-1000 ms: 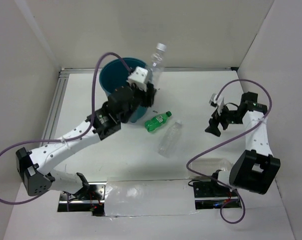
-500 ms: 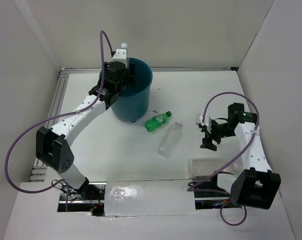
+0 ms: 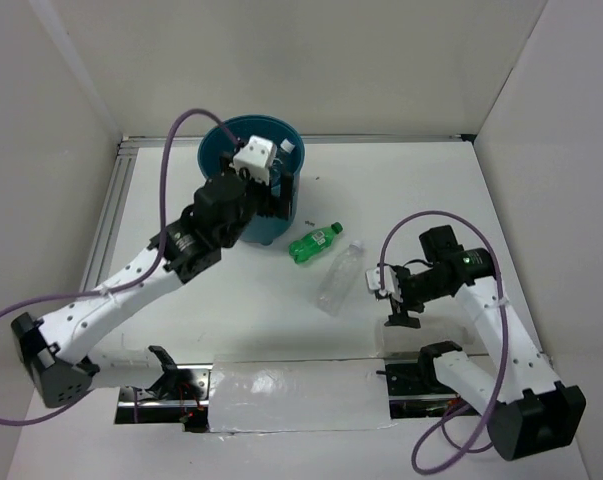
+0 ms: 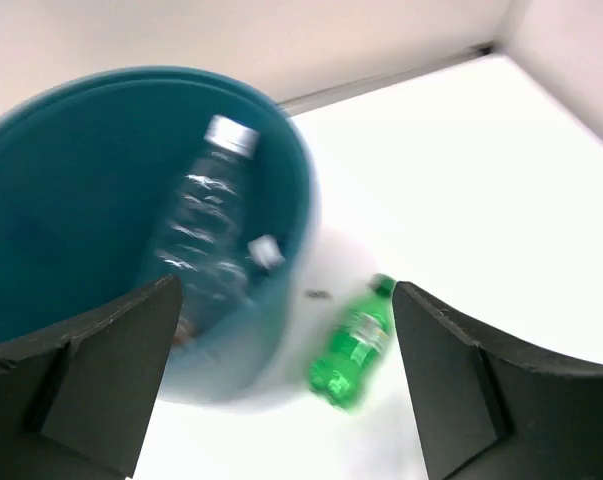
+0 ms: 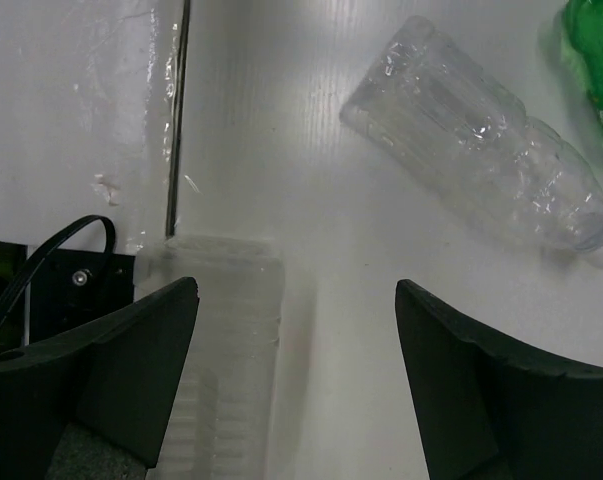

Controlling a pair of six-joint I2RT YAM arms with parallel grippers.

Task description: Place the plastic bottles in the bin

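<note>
Left gripper (image 4: 286,330): jaws spread wide, nothing between them. It hangs over the near rim of the round teal-blue plastic bin (image 4: 91,120).

Clear plastic bottle with a white cap (image 4: 206,230) lies inside the bin, just ahead of and below the left gripper. Its long axis runs away from the gripper, cap at the far end against the bin's far wall.

Small green plastic bottle with a green cap (image 4: 351,345) lies on its side on the white table (image 3: 431,200), outside the bin and just beside its wall, under the left gripper's other finger. Axis is diagonal, cap pointing away from the gripper.

Right gripper (image 5: 297,300): jaws also wide, gripping nothing.

Clear plastic bottle on the table (image 5: 481,185) lies ahead of the right gripper. Axis runs diagonally across its view, cap end toward the green bottle.

Clear ribbed plastic bottle (image 5: 226,340) lies directly below the right gripper, partly under one finger. Axis runs along the gripper's reach. Cap end is not visible, and I can't tell if there's contact.

Versus a second ago:
- The left gripper was clamped on the capped clear bottle above the bin rim, cap up. That bottle is now in the bin and the jaws have opened.
- The right arm has swung in from the table's right side to over the ribbed bottle.
- The green bottle and the clear table bottle are unmoved.
</note>
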